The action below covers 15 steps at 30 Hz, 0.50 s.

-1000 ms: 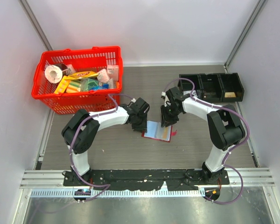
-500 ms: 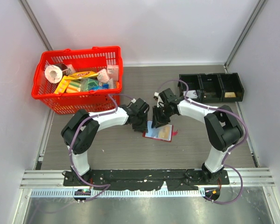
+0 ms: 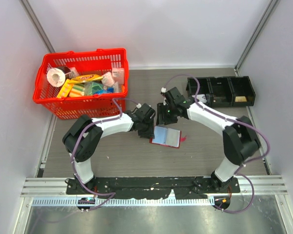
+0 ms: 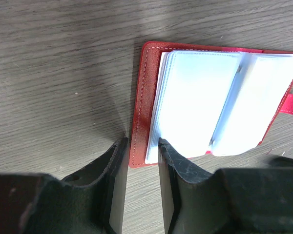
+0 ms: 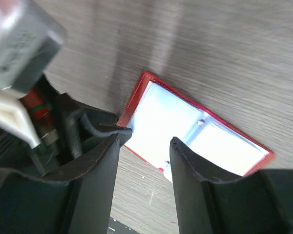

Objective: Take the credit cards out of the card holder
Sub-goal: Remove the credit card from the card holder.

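Red folding card holder [image 4: 200, 97] lies spread, pale-blue pockets up; left gripper [image 4: 140, 142], fingers narrowly parted, straddles its edge; right gripper [image 5: 149, 136] hangs spread, empty; red plastic basket [image 3: 83, 108] labels unreadable

This is a robot test cell in a lab. Plain white walls [image 3: 161, 29] with metal corner posts close in a grey wood-grain bench [image 3: 200, 156] on three sides. At 6 o'clock, two white-and-black robot arms [image 3: 105, 124] are bolted to a black plate on a metal rail [image 3: 151, 187], with purple cables [image 3: 254, 195] looping off them. The props look staged: a red shopping basket [image 3: 83, 53] of groceries sits at 10 o'clock and a black divided tray [image 3: 220, 92] at 2 o'clock.
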Available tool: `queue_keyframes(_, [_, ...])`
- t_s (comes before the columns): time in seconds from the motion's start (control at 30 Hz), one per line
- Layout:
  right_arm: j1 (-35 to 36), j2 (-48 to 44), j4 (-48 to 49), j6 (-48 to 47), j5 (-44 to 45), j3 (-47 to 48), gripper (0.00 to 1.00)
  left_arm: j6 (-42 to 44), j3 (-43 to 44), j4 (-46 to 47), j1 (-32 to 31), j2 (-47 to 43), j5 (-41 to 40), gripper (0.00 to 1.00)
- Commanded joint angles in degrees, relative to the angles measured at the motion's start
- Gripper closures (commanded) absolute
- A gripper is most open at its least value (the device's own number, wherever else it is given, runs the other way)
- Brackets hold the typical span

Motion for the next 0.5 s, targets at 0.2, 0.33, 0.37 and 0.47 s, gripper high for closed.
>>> queue_keyframes(0.2, [-0.2,-17.7,-2.9,13.8,16.9,-12.7,0.43,0.0,-0.2,-0.9,0.0,-0.7,-1.4,0.65])
queue_keyframes(0.33, [0.6,-20.3,1.0,19.6,16.1,-19.0,0.41,-0.2,-0.1,-0.9,-0.1,-0.4,-1.2,0.65])
queue_keyframes(0.37, [0.9,-20.2,2.2,20.5,16.0,-19.6,0.41,-0.2,-0.2,-0.9,-0.1,-0.5,-1.0,0.65])
queue_keyframes(0.47, [1.1,-19.8,3.1,21.7,16.8,-21.1,0.41,-0.3,-0.2,-0.9,-0.1,-0.3,-1.1,0.66])
